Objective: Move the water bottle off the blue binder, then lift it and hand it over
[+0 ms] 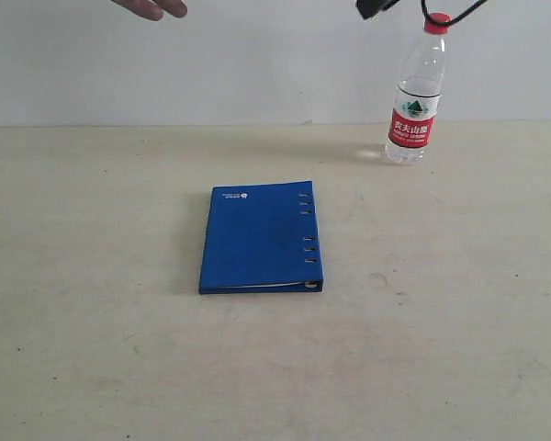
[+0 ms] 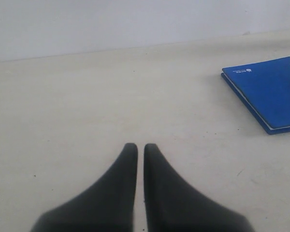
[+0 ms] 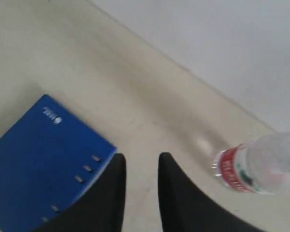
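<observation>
water bottle (image 1: pixel 415 92) upright off blue binder (image 1: pixel 262 237), right end effector (image 3: pixel 142 157) raised, slightly apart, left end effector (image 2: pixel 140 146) together

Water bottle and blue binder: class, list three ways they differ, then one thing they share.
Pose: the water bottle stands upright; the blue binder lies flat, closed. Look: the water bottle is clear with a red cap; the blue binder is opaque blue. Place: in the exterior view the water bottle stands behind and right of the blue binder. Shared: both rest on the table, apart.
</observation>
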You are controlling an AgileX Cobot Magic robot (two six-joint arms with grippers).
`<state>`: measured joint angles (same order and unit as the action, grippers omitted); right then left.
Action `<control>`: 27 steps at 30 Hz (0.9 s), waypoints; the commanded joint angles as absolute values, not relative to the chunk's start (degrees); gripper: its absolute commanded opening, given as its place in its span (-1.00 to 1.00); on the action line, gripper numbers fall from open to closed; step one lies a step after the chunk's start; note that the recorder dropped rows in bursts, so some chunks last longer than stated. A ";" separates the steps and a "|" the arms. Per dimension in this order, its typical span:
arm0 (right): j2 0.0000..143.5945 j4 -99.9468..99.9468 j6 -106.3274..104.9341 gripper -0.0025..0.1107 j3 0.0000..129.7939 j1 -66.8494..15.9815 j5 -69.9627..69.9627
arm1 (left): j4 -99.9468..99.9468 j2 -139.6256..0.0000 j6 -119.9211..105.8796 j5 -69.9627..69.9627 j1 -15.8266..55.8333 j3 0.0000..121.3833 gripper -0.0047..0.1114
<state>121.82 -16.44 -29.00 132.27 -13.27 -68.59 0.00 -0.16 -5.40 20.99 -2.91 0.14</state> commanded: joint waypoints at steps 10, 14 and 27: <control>124.03 -26.22 -43.65 -0.27 93.85 -16.53 -58.28 | 4.13 0.00 -9.24 18.82 -2.75 0.00 -0.84; 123.93 -26.84 -32.69 -0.25 93.85 -16.53 -53.37 | -21.20 0.00 -1.92 11.93 -2.75 0.00 -0.84; 128.19 -26.84 -35.21 0.38 94.06 -16.63 -49.08 | -28.03 0.00 -3.86 9.06 -2.75 0.00 -0.84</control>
